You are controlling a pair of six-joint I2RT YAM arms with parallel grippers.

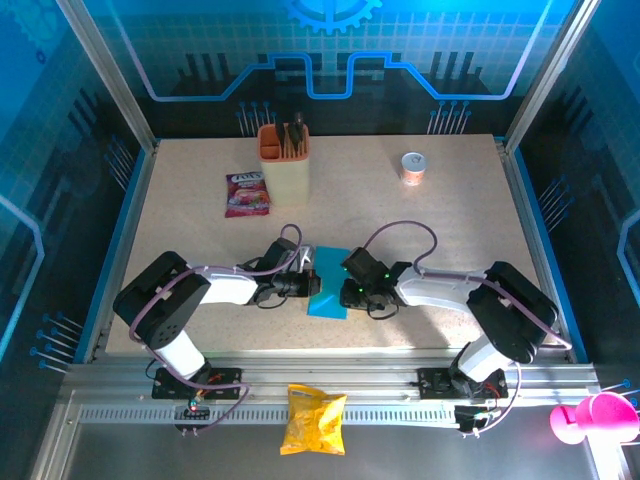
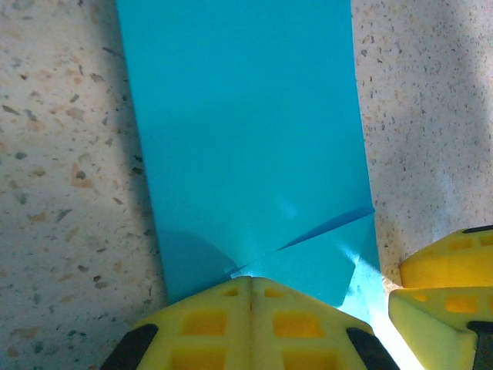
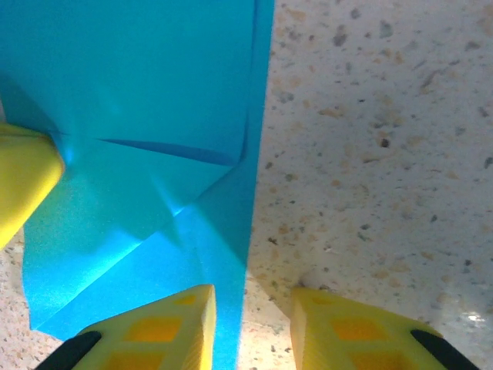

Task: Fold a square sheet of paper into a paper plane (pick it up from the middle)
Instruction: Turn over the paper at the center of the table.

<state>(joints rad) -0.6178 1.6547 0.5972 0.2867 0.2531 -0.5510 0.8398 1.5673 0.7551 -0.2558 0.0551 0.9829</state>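
The square sheet of paper [image 1: 330, 292], bright cyan-blue, lies flat on the table between the two arms, folded into a narrow strip [image 2: 246, 131] with a diagonal flap [image 3: 154, 177] at one end. My left gripper [image 1: 313, 284] is shut, and its joined yellow fingertips [image 2: 250, 282] rest on the paper at the flap's crease. My right gripper [image 1: 350, 291] is open. Its left finger [image 3: 166, 327] sits over the paper's long edge, its right finger [image 3: 347, 327] over bare table, and nothing is clamped between them.
An orange-cream holder [image 1: 284, 160] and a pink snack packet [image 1: 247, 194] stand at the back left, a small cup [image 1: 413, 167] at the back right. A yellow crisp bag [image 1: 314, 418] lies on the front rail and a pink object [image 1: 590, 417] sits at the lower right.
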